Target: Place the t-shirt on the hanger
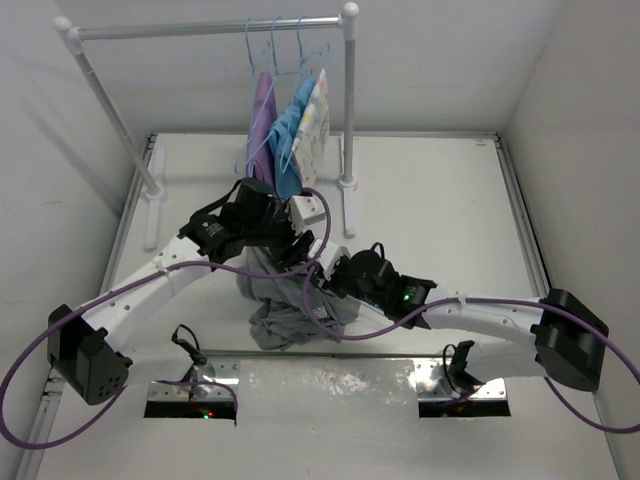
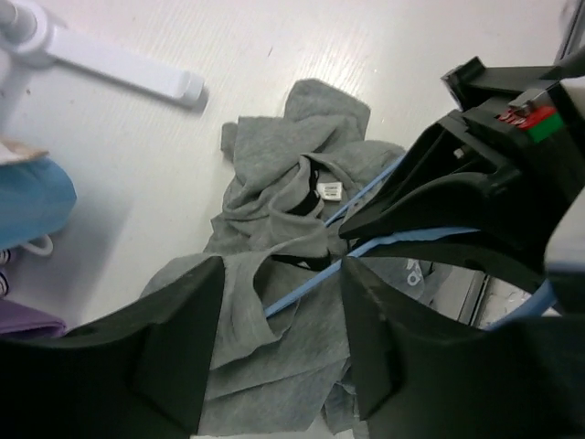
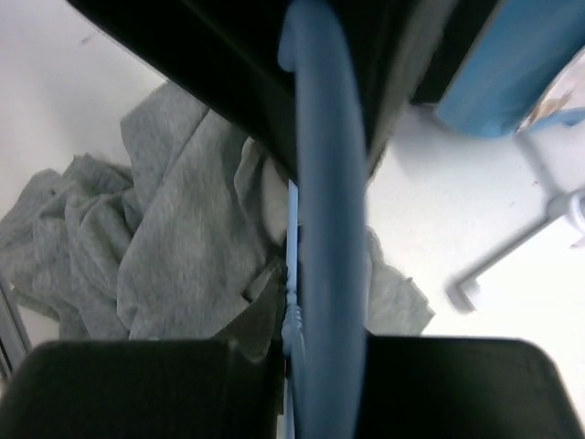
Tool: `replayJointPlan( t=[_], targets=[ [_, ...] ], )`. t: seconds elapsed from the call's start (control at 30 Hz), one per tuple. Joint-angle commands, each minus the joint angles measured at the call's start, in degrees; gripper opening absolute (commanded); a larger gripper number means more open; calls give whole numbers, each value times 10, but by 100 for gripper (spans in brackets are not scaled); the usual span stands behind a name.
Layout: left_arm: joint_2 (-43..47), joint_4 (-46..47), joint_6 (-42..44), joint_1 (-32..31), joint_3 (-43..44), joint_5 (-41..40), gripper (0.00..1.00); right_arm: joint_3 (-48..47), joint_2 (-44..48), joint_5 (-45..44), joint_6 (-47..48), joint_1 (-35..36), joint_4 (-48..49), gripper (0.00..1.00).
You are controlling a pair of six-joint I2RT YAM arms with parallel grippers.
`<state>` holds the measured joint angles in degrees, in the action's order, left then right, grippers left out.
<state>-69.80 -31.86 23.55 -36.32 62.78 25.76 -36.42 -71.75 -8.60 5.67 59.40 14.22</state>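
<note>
I have my right tool (image 1: 322, 272) pinched on the hanger (image 2: 302, 291), its bar lying diagonally across the crumpled grey t-shirt (image 2: 274, 229) at mid-worktop (image 1: 430, 200), with my left tool (image 2: 281, 274) spread just above the collar, the farther arm from the cloth.

Top cam: high, behind the near edge, faces far and down, wide; takes in table (image 1: 430, 190), left arm (image 1: 150, 280), right arm (image 1: 490, 312), and rack (image 1: 200, 28) at far side. Left wrist cam: close over shirt (image 2: 274, 201), looks down between own fingers (image 2: 174, 347); right gripper (image 2: 352, 233) on its right side. Right wrist cam: closer still, hanger (image 3: 320, 229) a blur down mid-frame. All three share shirt; both wrist cams share hanger and rack foot (image 2: 119, 62).
</note>
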Motion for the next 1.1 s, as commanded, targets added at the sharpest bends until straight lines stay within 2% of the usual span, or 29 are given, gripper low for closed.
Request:
replayJointPlan(
  t=[0.0,0.07,0.13,0.27,0.37,0.5,0.57,0.63,0.7,0.9,1.07],
  targets=[
    [10,21,11,-12,-4,-11,53,41,-9,-1,-36,-2,109,0],
    [19,21,13,-10,-6,-44,61,49,-11,2,-48,-7,122,0],
    [29,16,11,-6,-1,-67,64,55,-19,11,-52,-14,134,0],
    [71,7,7,26,2,-116,65,65,-27,12,-87,-32,150,0],
    [92,15,6,46,-36,-126,62,68,-27,9,-98,-37,153,0],
    [69,26,12,46,-100,-71,51,61,-29,9,-109,-37,151,0],
    [46,36,13,45,-118,-64,52,59,-30,10,-111,-38,149,0],
    [33,62,13,45,-127,-74,60,53,-32,17,-110,-38,143,0],
    [19,90,12,46,-131,-82,63,48,-38,21,-112,-38,141,0],
    [-5,144,-10,45,-146,-75,61,45,-44,25,-115,-38,140,0],
    [-36,178,-18,42,-159,-79,52,46,-40,28,-118,-38,139,0]
  ],
)
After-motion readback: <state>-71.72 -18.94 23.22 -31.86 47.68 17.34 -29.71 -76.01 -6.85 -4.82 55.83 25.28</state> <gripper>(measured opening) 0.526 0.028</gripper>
